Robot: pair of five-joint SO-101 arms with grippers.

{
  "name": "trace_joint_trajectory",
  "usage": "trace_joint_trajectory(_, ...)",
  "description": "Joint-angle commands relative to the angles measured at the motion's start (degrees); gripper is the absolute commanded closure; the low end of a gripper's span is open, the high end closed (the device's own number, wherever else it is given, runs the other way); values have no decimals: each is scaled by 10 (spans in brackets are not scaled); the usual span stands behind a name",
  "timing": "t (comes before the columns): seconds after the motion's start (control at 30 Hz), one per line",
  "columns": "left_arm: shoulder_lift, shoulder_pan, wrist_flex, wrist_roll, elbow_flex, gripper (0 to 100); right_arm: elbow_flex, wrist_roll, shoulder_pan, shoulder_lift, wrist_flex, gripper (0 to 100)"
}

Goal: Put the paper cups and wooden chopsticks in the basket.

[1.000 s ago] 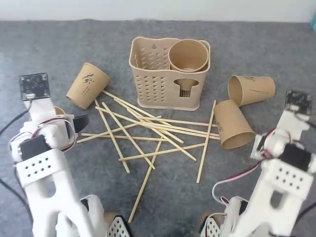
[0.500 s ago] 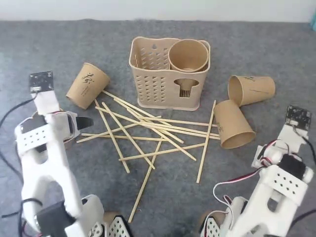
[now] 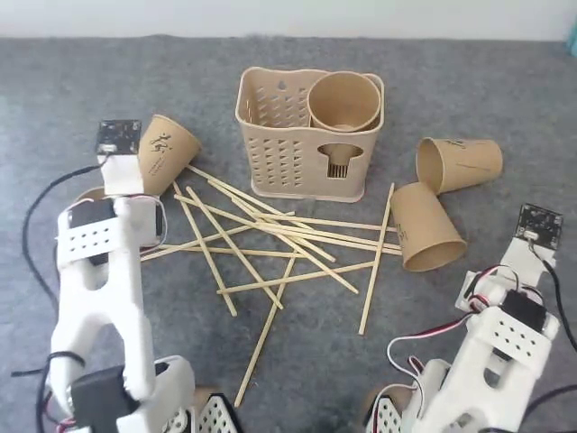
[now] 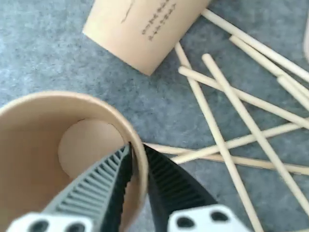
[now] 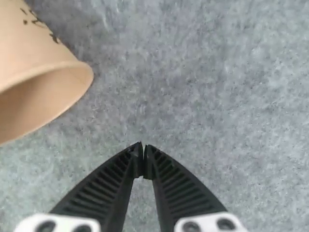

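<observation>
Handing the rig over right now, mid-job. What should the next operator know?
Left gripper: shut on the rim of the held cup, one finger inside it.
Right gripper: shut, empty, above the carpet near a lying cup.
Done: one cup stands in the basket.
Left: the held cup, the left cup lying beside the basket, two right cups lying on its other side, and the chopsticks scattered in front.
</observation>
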Motion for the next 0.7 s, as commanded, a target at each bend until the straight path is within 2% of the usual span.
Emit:
trace_joint_trajectory(0.0, -49, 10, 61, 2, -67, 991, -4, -4, 4, 2, -13, 979)
trace_joint_trajectory(0.27, -108, 11, 272, 3, -262, 991, -4, -3, 5, 3, -12, 979)
trace_joint_trajectory(0.5, -76, 13, 339, 1, -376, 991, -4, -3, 6, 3, -10, 979)
trace_joint_trajectory(0.67, -51, 90, 411, 11, -527, 991, -4, -3, 6, 5, -12, 979)
